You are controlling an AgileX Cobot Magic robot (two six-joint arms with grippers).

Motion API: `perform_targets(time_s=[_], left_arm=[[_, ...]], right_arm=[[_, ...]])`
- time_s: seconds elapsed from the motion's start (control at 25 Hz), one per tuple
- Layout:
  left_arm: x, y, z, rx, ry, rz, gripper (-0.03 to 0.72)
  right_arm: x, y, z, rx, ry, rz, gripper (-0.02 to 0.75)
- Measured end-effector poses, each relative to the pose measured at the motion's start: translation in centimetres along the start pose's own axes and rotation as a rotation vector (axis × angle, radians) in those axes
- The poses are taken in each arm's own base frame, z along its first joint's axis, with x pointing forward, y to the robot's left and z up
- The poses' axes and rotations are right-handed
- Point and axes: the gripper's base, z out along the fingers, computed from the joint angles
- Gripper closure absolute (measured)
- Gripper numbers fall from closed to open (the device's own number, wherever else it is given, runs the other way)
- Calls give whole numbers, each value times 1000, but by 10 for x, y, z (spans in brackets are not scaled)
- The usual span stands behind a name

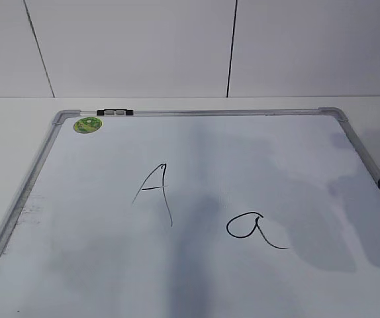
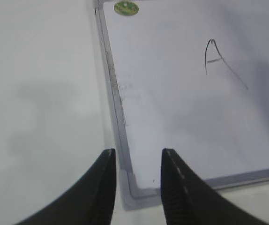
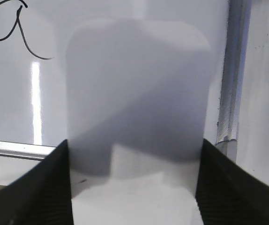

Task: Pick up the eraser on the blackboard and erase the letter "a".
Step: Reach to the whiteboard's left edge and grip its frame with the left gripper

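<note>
Gripping eraser, right end effector

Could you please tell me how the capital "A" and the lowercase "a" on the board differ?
The capital "A" is tall and angular with a crossbar; the letter "a" is a low rounded loop with a curling tail. The "A" sits left, the "a" right and nearer. Both are black strokes on the whiteboard.

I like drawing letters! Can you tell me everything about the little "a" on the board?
The little "a" is drawn in thin black marker on the whiteboard: a round loop with a tail curling off to the right. It is whole, not smudged, lying right of and lower than the tall capital "A". Nothing touches it; shadow lies around it.
</note>
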Motion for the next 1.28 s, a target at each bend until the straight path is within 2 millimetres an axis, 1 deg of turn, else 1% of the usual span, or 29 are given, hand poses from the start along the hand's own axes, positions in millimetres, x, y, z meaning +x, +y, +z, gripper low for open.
perform_targets(time_s=[0.2,0.36,0.56,0.72,0.84,0.96,1.08,1.28], left_arm=[[-28,1,12,25,-125,-59,443],[-47,7,34,21,-120,-116,443],[-60,18,70,-6,-17,-169,443],[-60,25,100,-24,112,-205,430],[-59,30,118,-32,195,-227,399],[-65,33,133,-37,252,-239,376],[-74,36,147,-29,302,-232,369],[-88,39,173,11,443,-205,368]], right_arm=[[-1,1,0,-13,-9,7,183],[-1,1,0,-14,-9,8,183],[-1,1,0,-16,-9,8,183],[-1,1,0,-16,-9,8,183],[-1,1,0,-16,-9,8,183],[-1,1,0,-16,-9,8,183],[-1,1,0,-16,-9,6,183],[-1,1,0,-16,-9,6,183]])
